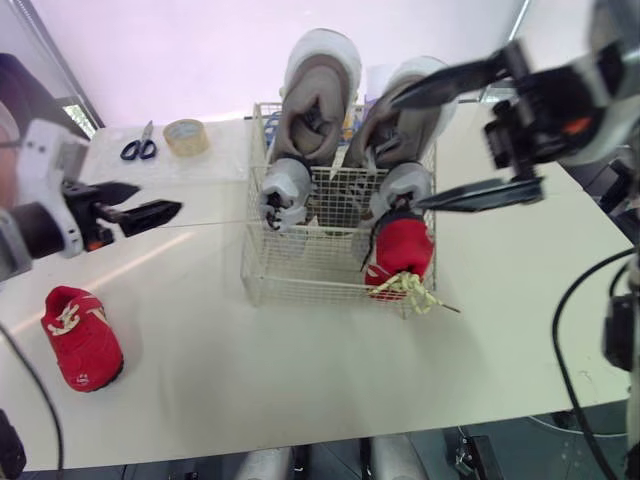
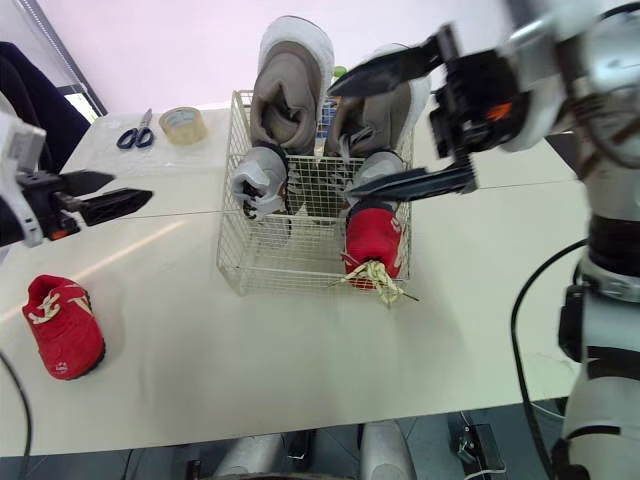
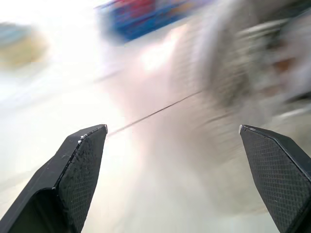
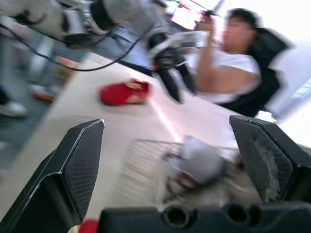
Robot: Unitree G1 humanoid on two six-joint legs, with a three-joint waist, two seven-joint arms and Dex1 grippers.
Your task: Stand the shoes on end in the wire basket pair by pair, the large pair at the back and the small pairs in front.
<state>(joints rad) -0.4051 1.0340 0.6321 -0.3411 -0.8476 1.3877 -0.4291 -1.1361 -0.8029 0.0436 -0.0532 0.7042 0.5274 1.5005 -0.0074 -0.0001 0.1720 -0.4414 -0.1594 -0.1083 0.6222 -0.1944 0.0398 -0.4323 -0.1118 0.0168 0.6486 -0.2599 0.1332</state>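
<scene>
No text, brand or number can be read anywhere. The red shoe point(image 1: 82, 338) lying at 8 o'clock on the bench point(image 1: 300, 400) carries a small pale round mark on its toe, too small to make out. The tape roll point(image 1: 186, 136) at 11 o'clock bears no legible print.

Right tool point(image 4: 165, 121): two black fingers point(image 4: 77, 165), spread wide.
Desk point(image 4: 97, 126): pale surface.
Wire basket point(image 4: 141, 165): on the desk, blurred, a grey shoe point(image 4: 199, 158) inside it.
Red shoe point(image 4: 121, 92): lying on the desk, well beyond the basket.
Left tool point(image 4: 183, 96): fingers parted, hanging near the red shoe.
Person point(image 4: 223, 73): white shirt, seated in a black chair point(image 4: 267, 82), one arm raised.
</scene>
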